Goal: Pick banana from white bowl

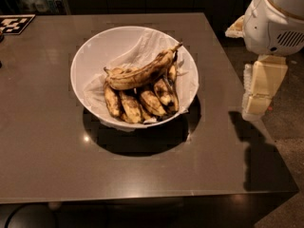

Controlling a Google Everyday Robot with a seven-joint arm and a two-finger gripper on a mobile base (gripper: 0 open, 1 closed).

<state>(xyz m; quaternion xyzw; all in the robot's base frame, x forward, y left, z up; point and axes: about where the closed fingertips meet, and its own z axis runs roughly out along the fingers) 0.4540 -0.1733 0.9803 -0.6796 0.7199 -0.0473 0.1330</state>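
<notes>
Camera view is showing a black-and-white patterned marker [15,23] lying flat at the table's far corner, the spot farthest from the gripper; its pattern is carrying no readable letters. The gripper [255,107] is hanging off the table's [47,151] side edge, below the robot's white housing [275,18] with its slotted vent, and is casting a shadow onto the tabletop beside it. Its jaws are wide open, and it is touching none of the fruit.

Well apart from the jaws, near the table's middle, the white bowl [83,56] is sitting on the glossy grey-brown surface, which is mirroring the bowl's dark underside. Crumpled paper [142,44] is lining it. The banana [142,72] is lying across the top of the pile, its thin stem pointing toward the gripper's side. The shorter bananas [137,103] are resting beneath it, side by side. Speckled floor [289,122] is showing under the gripper; the room behind is staying dark.
</notes>
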